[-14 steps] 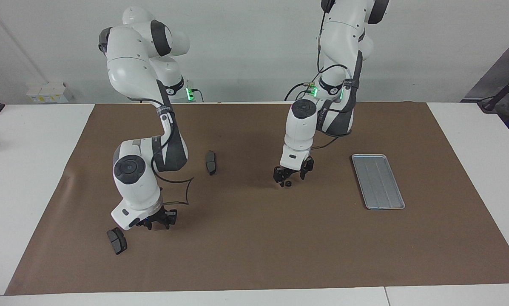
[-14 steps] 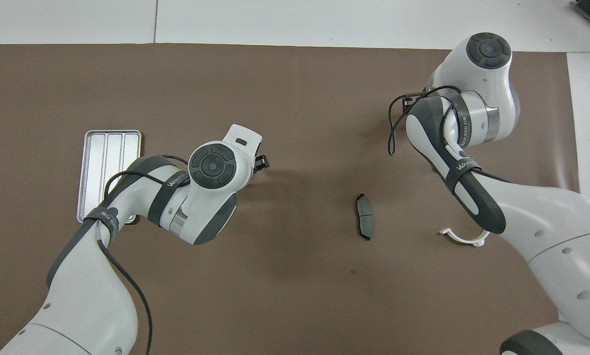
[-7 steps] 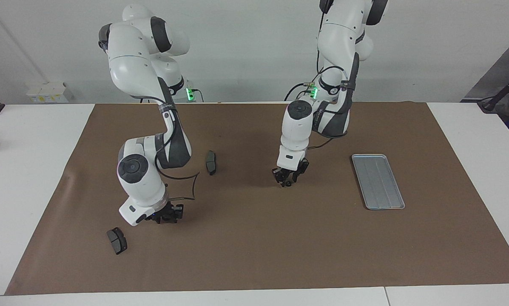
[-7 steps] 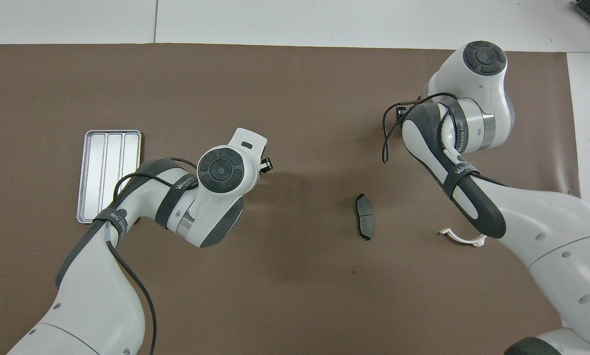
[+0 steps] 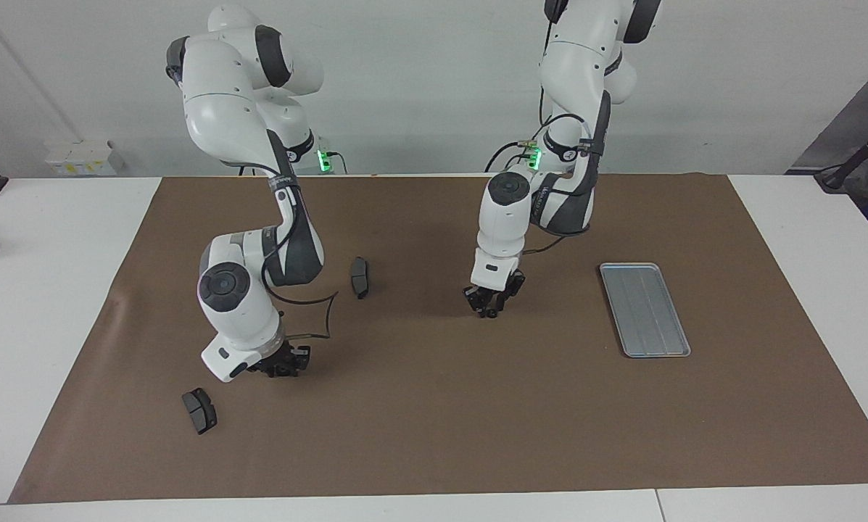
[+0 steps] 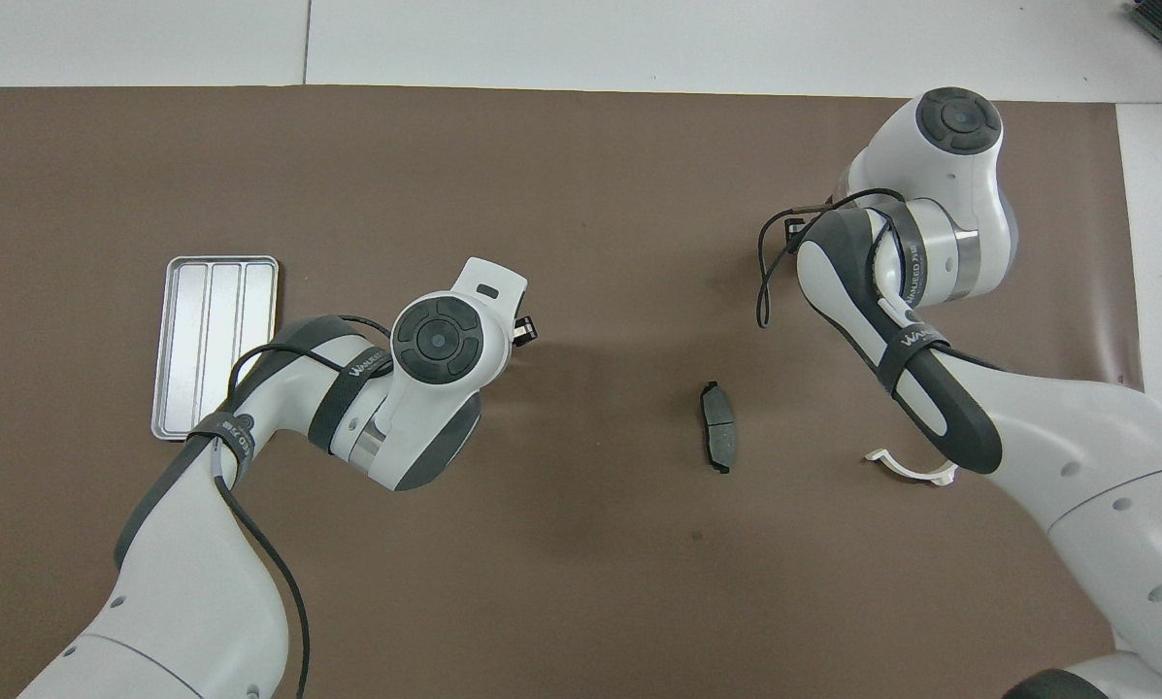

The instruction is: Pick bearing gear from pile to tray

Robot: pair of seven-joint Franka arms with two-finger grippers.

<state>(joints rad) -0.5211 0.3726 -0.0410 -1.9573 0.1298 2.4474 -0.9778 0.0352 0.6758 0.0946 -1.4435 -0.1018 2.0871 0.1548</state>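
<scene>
My left gripper (image 5: pixel 489 307) is down at the brown mat (image 5: pixel 434 406), mid-table, half open and closing on a small black ring (image 5: pixel 489 312). In the overhead view only one fingertip (image 6: pixel 523 331) shows past the arm's wrist. The silver ridged tray (image 5: pixel 644 309) lies bare at the left arm's end of the table and also shows in the overhead view (image 6: pixel 215 345). My right gripper (image 5: pixel 283 363) hangs low over the mat beside a dark brake pad (image 5: pixel 199 410). A second brake pad (image 5: pixel 360 277) (image 6: pixel 717 425) lies nearer to the robots. A white half-ring bracket (image 6: pixel 915 469) peeks out under the right arm.
White tabletop (image 5: pixel 56 290) borders the mat at both ends. A loose black cable (image 5: pixel 325 313) loops off the right arm's wrist. The right arm's elbow hides the mat below it in the overhead view.
The left gripper's fingers closed halfway from wide open, not yet onto the black ring. The right gripper drew its fingers in and moved away from the brake pad, toward mid-table.
</scene>
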